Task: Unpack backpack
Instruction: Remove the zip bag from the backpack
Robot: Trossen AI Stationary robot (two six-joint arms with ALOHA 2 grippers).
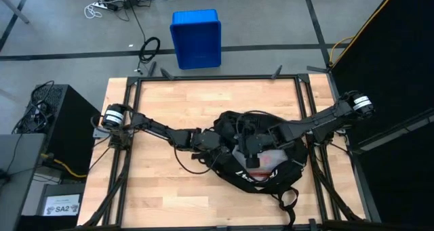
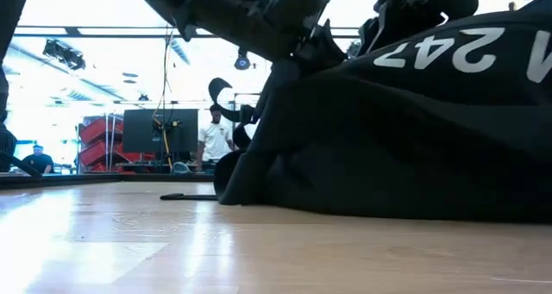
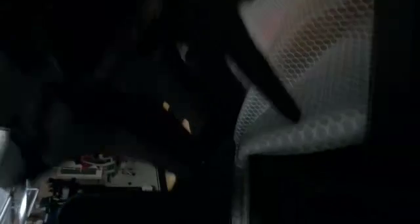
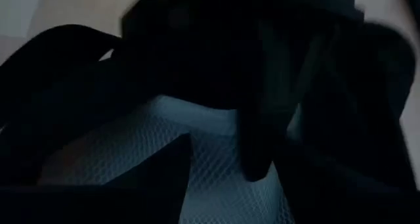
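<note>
High view: the left claw (image 1: 215, 141) is pressed together at the left rim of the backpack (image 1: 271, 173), seemingly pinching its fabric, while the right claw (image 1: 252, 154) hangs over the pack's open mouth, and whether its fingers are spread I cannot tell. The pack slumps on the bench (image 1: 163, 109) toward its right edge, soft and floppy. I judge it will sag and slide if lifted by loose cloth, so the seamed rim or a strap (image 1: 288, 198) offers the firmer hold.
</note>
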